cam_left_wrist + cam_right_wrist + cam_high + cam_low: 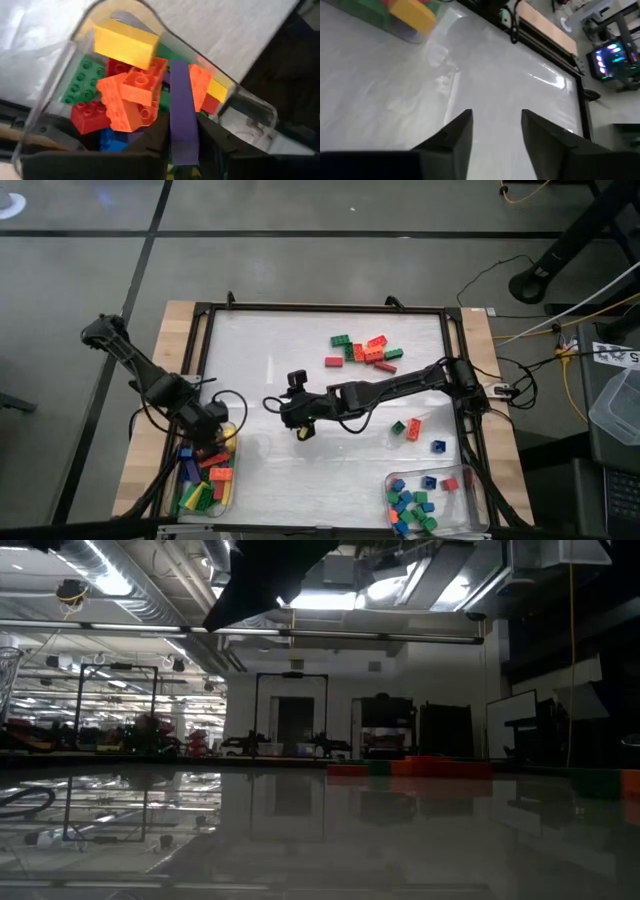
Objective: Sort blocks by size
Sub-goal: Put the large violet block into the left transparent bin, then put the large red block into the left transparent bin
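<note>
The left claw [184, 150] hangs over the clear tray [228, 490] at the near left corner of the tabletop [300, 380], its fingers narrowly set around a long purple block [182, 115] standing on end above the tray's heap of long blocks [130, 95]. The right claw [495, 127] hovers right of that tray, fingers apart with nothing between them. Loose blocks [362, 350] lie far right of the tray; small square blocks [412, 505] fill a second tray [470, 515] at the opposite near corner.
</note>
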Robot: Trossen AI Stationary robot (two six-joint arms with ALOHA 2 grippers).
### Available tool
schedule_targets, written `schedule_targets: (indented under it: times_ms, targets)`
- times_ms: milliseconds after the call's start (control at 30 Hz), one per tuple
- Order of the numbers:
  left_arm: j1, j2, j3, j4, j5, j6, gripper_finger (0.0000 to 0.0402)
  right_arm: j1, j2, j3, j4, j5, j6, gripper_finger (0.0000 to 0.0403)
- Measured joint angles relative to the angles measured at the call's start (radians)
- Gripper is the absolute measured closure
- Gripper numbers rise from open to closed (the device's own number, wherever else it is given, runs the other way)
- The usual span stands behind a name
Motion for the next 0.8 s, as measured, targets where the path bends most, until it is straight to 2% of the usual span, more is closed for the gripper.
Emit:
schedule_targets:
  times_ms: [167, 333, 400, 567, 800]
  targets:
    - [-0.019, 0.017, 0.000, -0.008, -0.030, -0.024, 0.0291, 0.000, 0.000, 0.000, 0.000, 0.061, 0.001, 0.0181]
    - [-0.018, 0.029, 0.000, -0.005, -0.044, -0.024, 0.0252, -0.006, 0.000, 0.000, -0.085, 0.158, 0.001, 0.0152]
    - [-0.018, 0.029, 0.000, 0.009, -0.062, -0.015, 0.0244, -0.029, 0.000, 0.000, -0.145, 0.121, 0.001, 0.0151]
    - [-0.019, 0.029, 0.000, 0.024, -0.140, 0.037, 0.0241, -0.151, 0.007, 0.000, -0.308, -0.111, 0.067, 0.0159]
    - [-0.019, 0.029, 0.000, 0.038, -0.222, 0.090, 0.0240, -0.323, 0.039, -0.002, -0.425, -0.142, 0.136, 0.0166]
